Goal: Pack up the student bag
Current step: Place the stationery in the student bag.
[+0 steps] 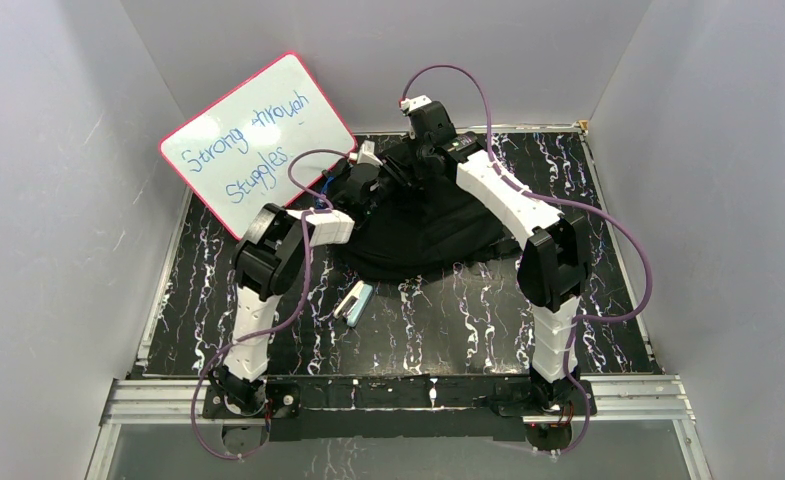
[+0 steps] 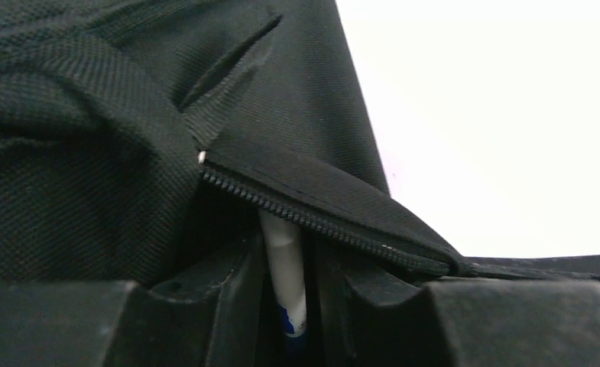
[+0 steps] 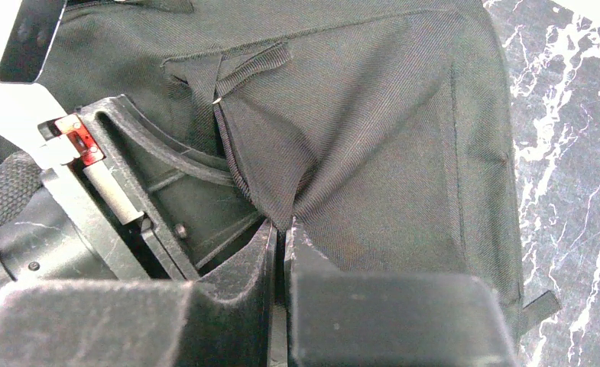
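The right gripper [image 3: 281, 229] pinches the student bag [image 1: 428, 235] beside its zip, whose edge overhangs a white marker [image 2: 283, 264] in the left gripper [image 2: 285, 248]; I cannot tell whether that gripper is clamping it. A whiteboard [image 1: 253, 140] leans far left.

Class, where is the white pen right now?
In the left wrist view, the white pen sits between the left hand's fingers, its tip poking under the bag's zip edge.

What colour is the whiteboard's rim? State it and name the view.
Pinkish red around the whiteboard; clearest in the top external view.
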